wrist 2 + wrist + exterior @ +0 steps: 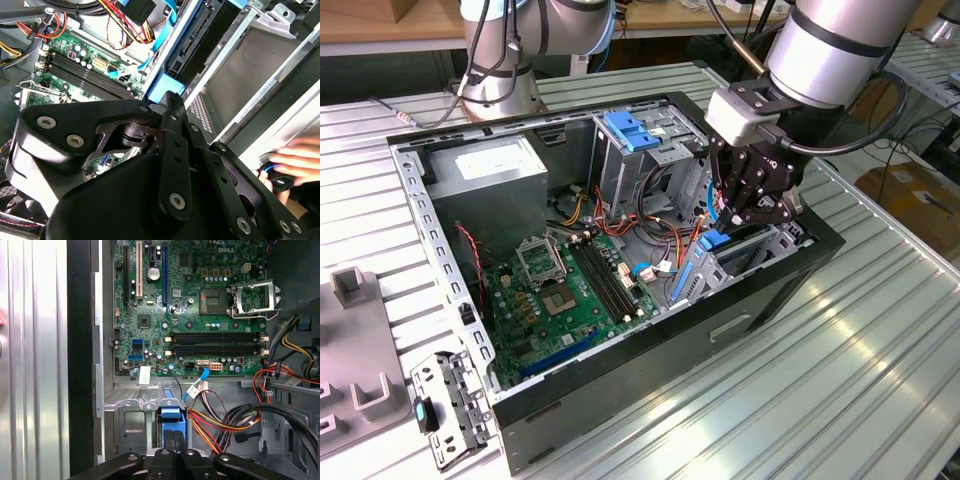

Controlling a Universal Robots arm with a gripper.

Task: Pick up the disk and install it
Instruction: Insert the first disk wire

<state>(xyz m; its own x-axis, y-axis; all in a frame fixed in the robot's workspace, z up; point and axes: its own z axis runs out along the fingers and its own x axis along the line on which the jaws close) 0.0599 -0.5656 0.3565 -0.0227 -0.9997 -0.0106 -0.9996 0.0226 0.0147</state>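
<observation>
Gripper [738, 228]: down inside the open case, just off the motherboard [570, 290] on its memory-slot side. In both wrist views the fingers [167, 447] are drawn tight together with their tips at the blue end of the disk [172, 412]. From where I stand I can't make out whether they nip a tab or merely press on it.
Disk: it stands on edge in the metal drive bay [131, 417], right beside the motherboard, with its blue rail along the bay wall.
Step in hand: seating the disk in its bay, I'd say. It looks most of the way in.
Doing it well: I'd keep the push straight along the rails and level with the motherboard. Any tilt would likely jam the blue rail in its guide. Slow, even pressure is probably better than a shove.
Cables [225, 420]: the red, yellow and black bundle lies between the motherboard and the bay, near the fingers. I reckon it could snag or get pinched.
Hand [295, 160]: a person's hand, blurred, on the side of the bay away from the motherboard. It's worth minding.
</observation>
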